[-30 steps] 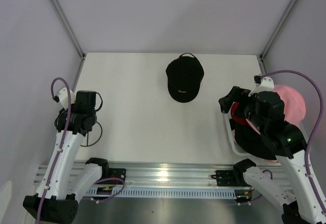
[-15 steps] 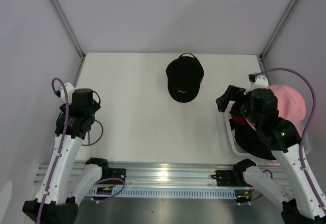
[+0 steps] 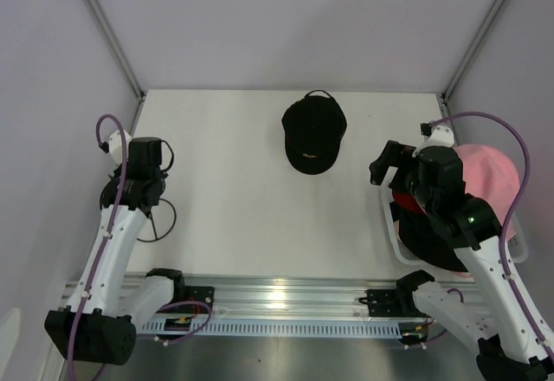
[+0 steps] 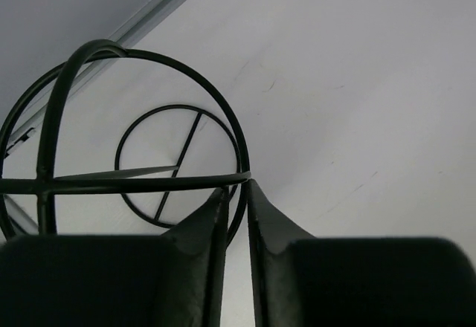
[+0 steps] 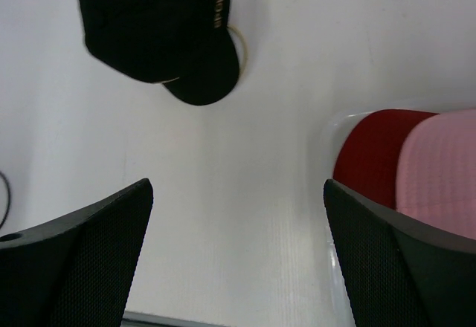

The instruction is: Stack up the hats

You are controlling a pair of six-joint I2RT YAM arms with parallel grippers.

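A black baseball cap (image 3: 313, 134) lies flat at the table's far middle; it also shows in the right wrist view (image 5: 160, 22). A pink hat (image 3: 492, 176), a red hat (image 3: 405, 204) and a black hat (image 3: 433, 247) lie in the white basket (image 3: 390, 232) at the right. My right gripper (image 3: 386, 163) is open and empty over bare table between the cap and the basket, its jaws wide apart (image 5: 238, 187). The red hat (image 5: 372, 149) and the pink hat (image 5: 442, 171) show beside it. My left gripper (image 3: 145, 164) is shut on a black wire stand (image 4: 149, 130) at the left (image 4: 238, 190).
The black wire stand's rings (image 3: 157, 222) hang near the table's left edge. Grey walls and metal posts close in the table on three sides. The arm bases and a metal rail (image 3: 277, 299) sit along the near edge.
My left gripper has moved a little farther from the near edge with the wire stand in it. My right gripper has shifted slightly down and to the side.
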